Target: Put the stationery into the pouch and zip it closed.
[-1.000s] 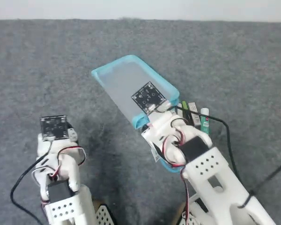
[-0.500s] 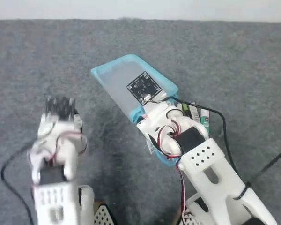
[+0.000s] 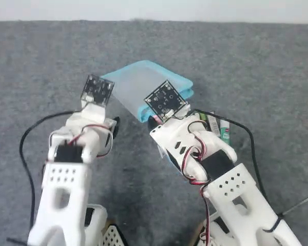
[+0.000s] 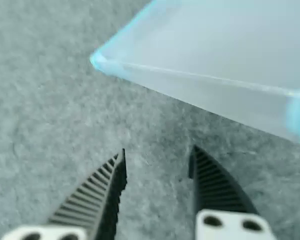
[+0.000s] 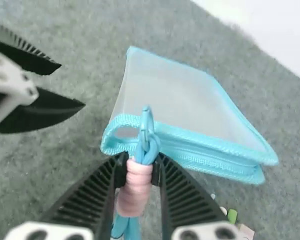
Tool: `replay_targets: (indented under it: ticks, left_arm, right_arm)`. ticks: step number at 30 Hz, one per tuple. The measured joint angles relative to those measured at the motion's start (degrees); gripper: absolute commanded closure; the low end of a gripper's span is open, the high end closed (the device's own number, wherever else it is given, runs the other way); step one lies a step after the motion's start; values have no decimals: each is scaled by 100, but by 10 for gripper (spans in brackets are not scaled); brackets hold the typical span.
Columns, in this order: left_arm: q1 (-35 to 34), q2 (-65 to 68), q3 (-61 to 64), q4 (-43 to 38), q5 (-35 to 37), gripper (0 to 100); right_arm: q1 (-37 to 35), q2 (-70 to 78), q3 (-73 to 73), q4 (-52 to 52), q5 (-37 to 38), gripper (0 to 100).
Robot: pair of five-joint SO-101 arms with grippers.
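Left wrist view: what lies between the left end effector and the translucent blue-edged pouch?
Bare grey carpet, nothing else. In the left wrist view, the left end effector stands open, apart from the translucent blue-edged zip pouch.

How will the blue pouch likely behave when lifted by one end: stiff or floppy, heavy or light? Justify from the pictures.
Probably floppy: the pouch buckles near the zip end that the right end effector grips. Likely light: its walls look thin and translucent. It may sag or swing.
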Motion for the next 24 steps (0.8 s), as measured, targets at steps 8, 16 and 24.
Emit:
replay_targets:
  ticks: [8, 16, 24]
  left_arm:
    - [642, -1996, 475, 545, -141, 678]
    - [914, -2154, 774, 176, 132, 678]
    - [879, -2154, 1081, -501, 396, 680]
  right_arm:
    - [0, 193, 0, -9, 18, 992]
    - [0, 193, 0, -9, 18, 992]
    - [0, 193, 0, 211, 18, 992]
